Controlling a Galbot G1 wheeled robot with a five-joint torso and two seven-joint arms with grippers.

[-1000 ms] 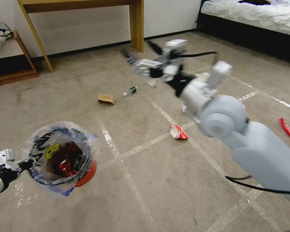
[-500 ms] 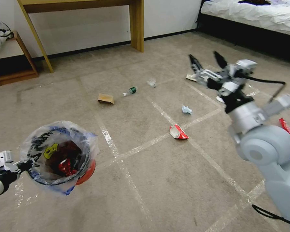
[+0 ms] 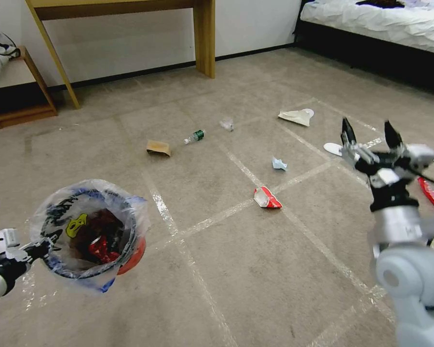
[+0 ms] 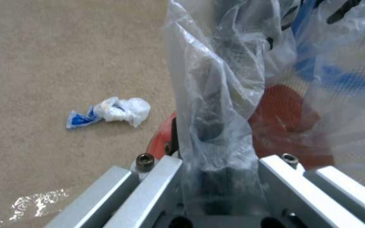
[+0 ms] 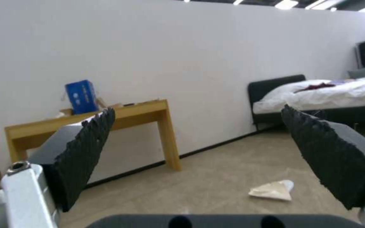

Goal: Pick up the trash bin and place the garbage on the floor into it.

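The red trash bin [image 3: 132, 255] with its printed clear liner [image 3: 89, 231] hangs above the floor [image 3: 226, 270] at lower left, red wrappers inside. My left gripper [image 3: 43, 246] is shut on its rim and liner [image 4: 216, 104]. My right gripper [image 3: 369, 132] is raised at the right, open and empty, its fingers [image 5: 85, 152] spread wide. Garbage lies scattered on the floor: a red-white wrapper [image 3: 266, 198], a tan paper bag [image 3: 158, 147], a green-label bottle [image 3: 195, 136], a blue-white wrapper [image 3: 278, 164], a red wrapper [image 3: 431, 193], white paper [image 3: 296, 115] and a crumpled blue-white piece [image 4: 111, 110].
A wooden desk [image 3: 205, 38] stands against the back wall, with a low wooden shelf [image 3: 19, 91] at the far left. A bed [image 3: 386, 24] with a dark base sits at the back right. Tape lines [image 3: 236, 207] cross the carpet.
My right arm has swung from the middle of the view to the right and come lower and nearer, its fingers open throughout. The bin and left gripper have hardly moved.
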